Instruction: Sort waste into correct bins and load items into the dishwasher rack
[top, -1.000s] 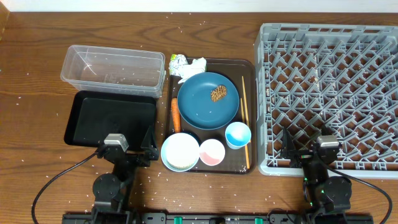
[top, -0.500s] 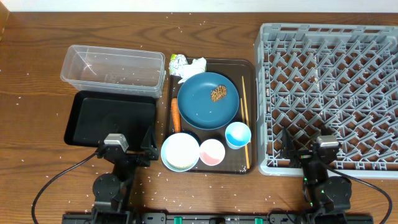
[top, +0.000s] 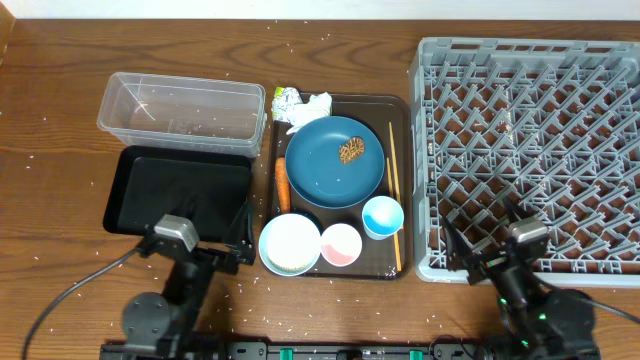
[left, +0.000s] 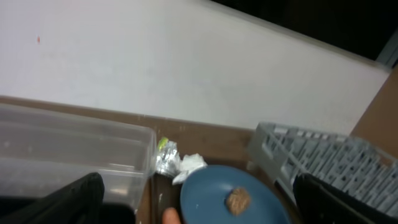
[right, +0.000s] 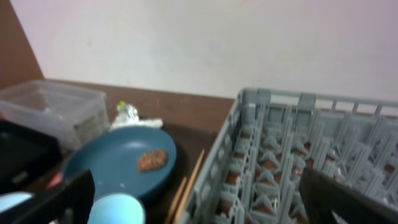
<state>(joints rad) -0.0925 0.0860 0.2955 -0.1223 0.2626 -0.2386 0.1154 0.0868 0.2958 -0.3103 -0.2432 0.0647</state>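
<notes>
1. Rack (top: 530, 150): square grey plastic peg lattice, at right.
2. Tray (top: 402, 112), centre: round blue plate (top: 335, 175) bearing a brown lump (top: 351, 150); bowl (top: 290, 243), pink cup (top: 341, 244) and blue cup (top: 382, 216) near; chopsticks (top: 393, 200) along the right rim; carrot (top: 282, 183) left.
3. Crumpled paper (top: 312, 106) and wrapper (top: 286, 97): tray's far-left corner.
4. Clear tub (top: 182, 112) far left; black tub (top: 180, 190) just nearer.
5. Left fingers (left: 62, 199) and right fingers (right: 348, 196): spread wide, holding nothing, raised high, left by the black tub's near edge, right over the rack's near-left part.
</notes>
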